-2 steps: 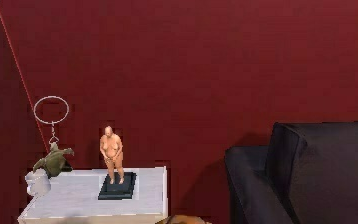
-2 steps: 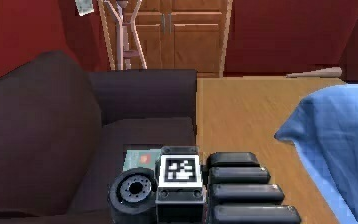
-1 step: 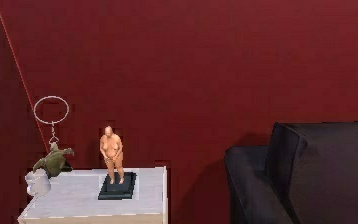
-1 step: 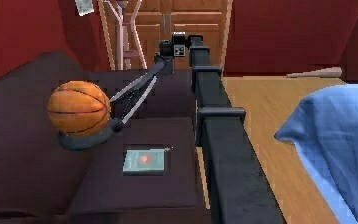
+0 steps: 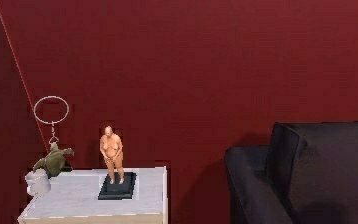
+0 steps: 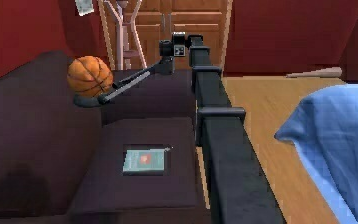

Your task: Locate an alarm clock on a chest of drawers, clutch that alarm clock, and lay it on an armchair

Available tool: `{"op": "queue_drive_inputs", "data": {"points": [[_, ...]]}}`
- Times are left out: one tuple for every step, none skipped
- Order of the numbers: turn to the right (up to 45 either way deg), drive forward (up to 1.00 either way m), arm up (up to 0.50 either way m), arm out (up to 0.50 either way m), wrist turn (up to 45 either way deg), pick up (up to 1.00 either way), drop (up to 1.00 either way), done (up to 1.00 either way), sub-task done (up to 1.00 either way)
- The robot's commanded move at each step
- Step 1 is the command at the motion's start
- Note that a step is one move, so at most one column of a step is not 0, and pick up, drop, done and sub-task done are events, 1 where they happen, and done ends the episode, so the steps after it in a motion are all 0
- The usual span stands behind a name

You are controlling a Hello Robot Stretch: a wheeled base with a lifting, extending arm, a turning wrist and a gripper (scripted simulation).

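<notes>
Gripper (image 6: pixel 107 96) sits at the arm's far end, fingertips by a basketball (image 6: pixel 89 72) resting on a dark couch (image 6: pixel 37 130) — jaw state and any load: can't tell. Flat grey slab (image 6: pixel 147 160) with a red spot lies on the seat cushion; can't tell if it's the alarm clock. Forward view: dark armchair (image 5: pixel 307 170) at right, orange figurine (image 5: pixel 112 155) on a white cabinet (image 5: pixel 147 195) at left.

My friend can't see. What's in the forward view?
An orange statue of a figure stands on a white cabinet top before a dark red wall. Left of it lies a green lump with a ring; a dark armchair is at the right.
</notes>
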Motion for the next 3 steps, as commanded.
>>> {"op": "queue_drive_inputs", "data": {"points": [[0.0, 0.0, 0.0, 0.0, 12.0, 0.0, 0.0, 0.0, 0.0], [0.0, 0.0, -0.22, 0.0, 0.0, 0.0, 0.0, 0.0, 0.0], [0.0, 0.0, -0.32, 0.0, 0.0, 0.0, 0.0, 0.0, 0.0]]}}
